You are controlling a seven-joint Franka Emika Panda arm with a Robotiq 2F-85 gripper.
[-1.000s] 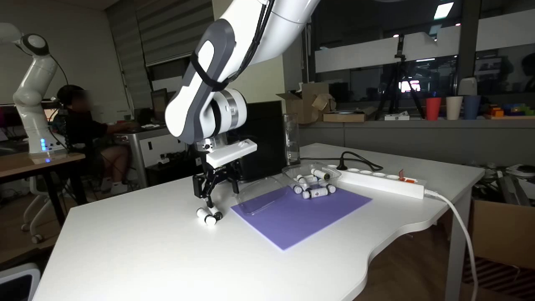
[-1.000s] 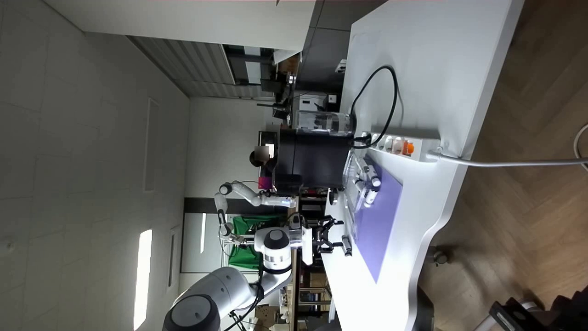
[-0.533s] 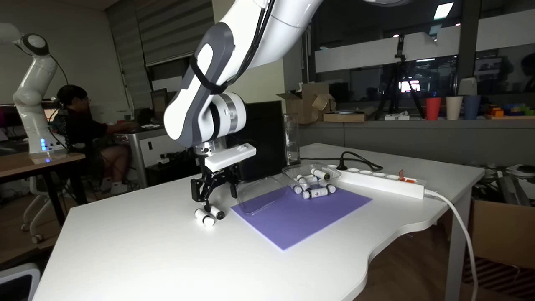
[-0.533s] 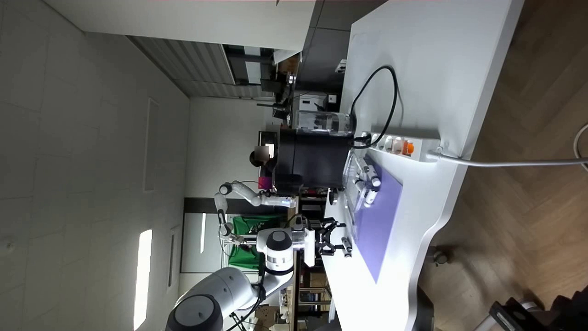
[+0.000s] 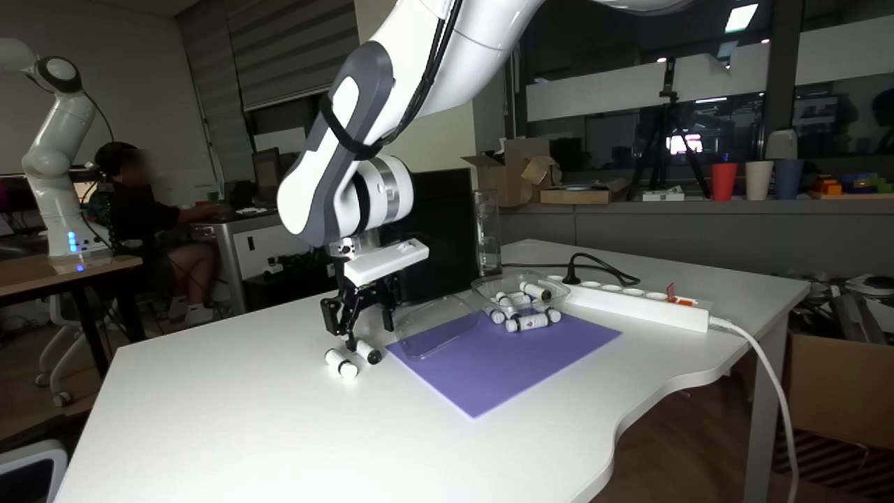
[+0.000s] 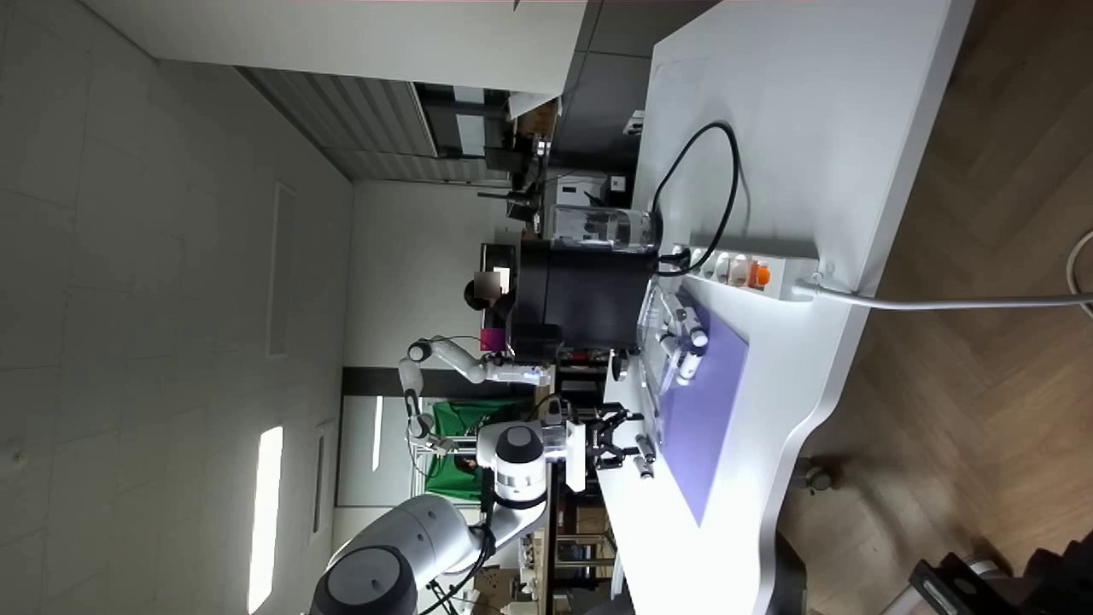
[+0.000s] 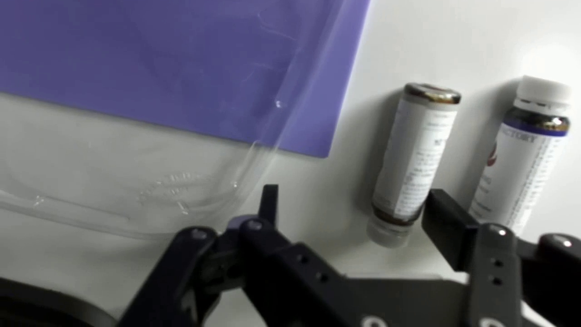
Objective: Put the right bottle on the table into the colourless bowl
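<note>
White-labelled cylindrical dark-glass bottle (image 7: pixel 413 159): lying on its side on the glossy white tabletop (image 5: pixel 265 419); centre right of the wrist view; left of centre, lower half, in an exterior view, where it is the right-hand one of a loose pair; judged the task's "right bottle" on that count.
Gap and long axis: bottle lies between the fingers (image 7: pixel 449 234) of the black two-fingered gripper (image 7: pixel 354 202), close by the right-of-frame finger, apart from the left-of-frame one; axis runs steeply, base up and leaning right, cap down; roughly square to the closing line; fingertips nearer the cap end.
Bottle's look: white label, fine dark print; brown glass bared near each end; pale cap, blurred.
Jaws: wide apart, nothing held; contact at the near finger, cannot tell.
Neighbour: white-capped, blue-banded bottle (image 7: pixel 517 161), right edge of the wrist view, just outside that finger; snag risk, by my judgement.
Bowl: colourless clear plastic bowl (image 5: pixel 482 289), right of centre in an exterior view, at the upper edge of the purple rectangular mat (image 5: pixel 489 377); small white cylindrical bottles (image 5: pixel 532 288) in or against it; transfer not yet made.
</note>
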